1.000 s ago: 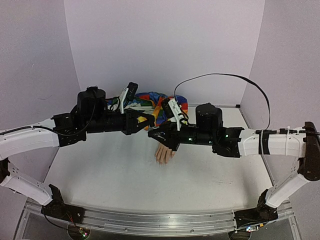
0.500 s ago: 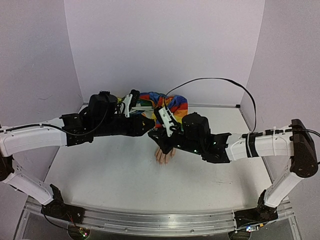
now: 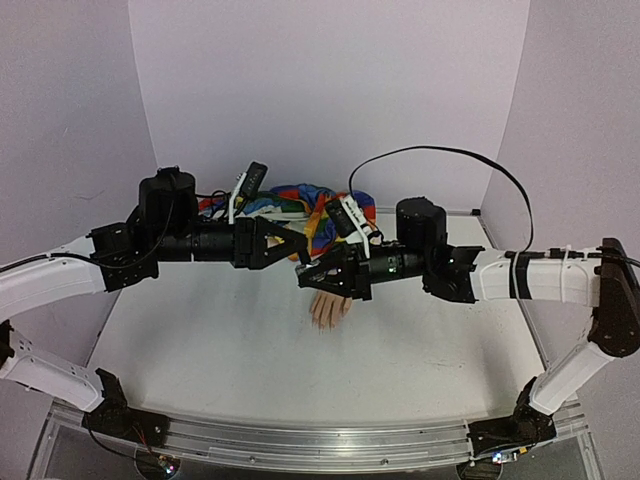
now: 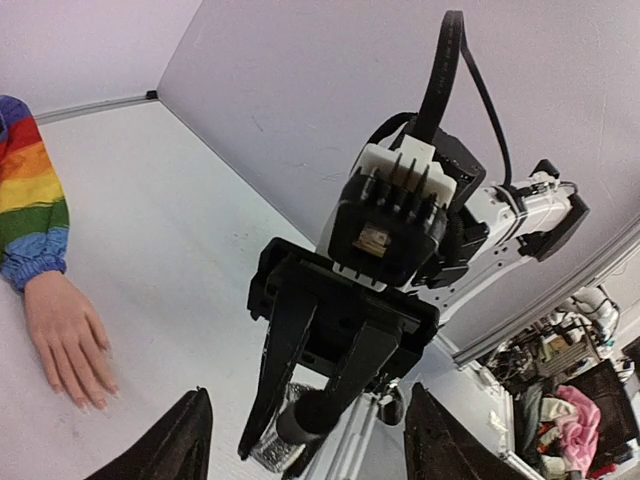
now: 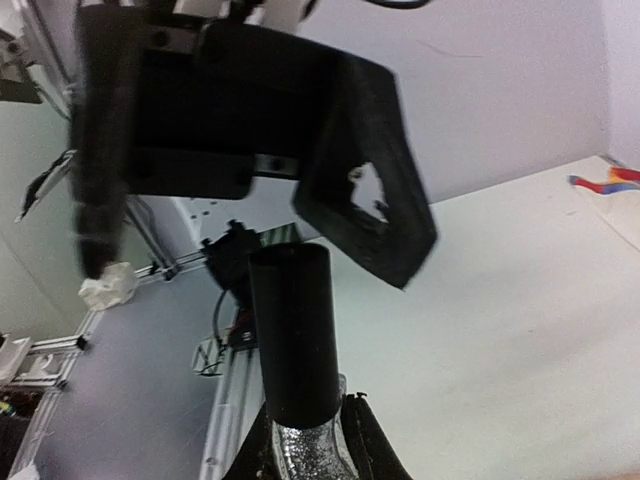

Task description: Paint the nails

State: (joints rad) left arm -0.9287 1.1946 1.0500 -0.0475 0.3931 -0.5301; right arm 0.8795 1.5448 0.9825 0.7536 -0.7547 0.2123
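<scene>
- the left gripper (image 3: 292, 245) sits a little left of the middle of the top view, and its claw is spread wide, with nothing inside it.
- in the left wrist view its two dark fingers (image 4: 180, 440) stand at the bottom edge, one at lower left and one at lower right, well apart.
- the right gripper (image 3: 312, 277) is just beside it in the top view, a little lower and to the right, and the two claws point at each other.
- the right claw is narrow and holds a small bottle (image 5: 298, 390) by its glittery body, at the bottom centre of the right wrist view.
- the black cap (image 5: 290, 320) is on the bottle and points up toward the blurred black left gripper, which fills the upper left of that view. i cannot tell if they touch.
- the mannequin hand (image 4: 65, 330) lies flat on the white table (image 3: 220, 340), at lower left of the left wrist view, with its fingers toward the bottom edge.
- the nails (image 4: 82, 402) are at the tips of those fingers. they are very small, and their colour i cannot tell.
- the rainbow sleeve (image 4: 28, 200) goes up from the wrist along the left edge of the frame.
- in the top view the hand is just below both claws in the picture, near the centre.
- a black cable (image 3: 450, 152) makes an arc over the right arm at upper right.
</scene>
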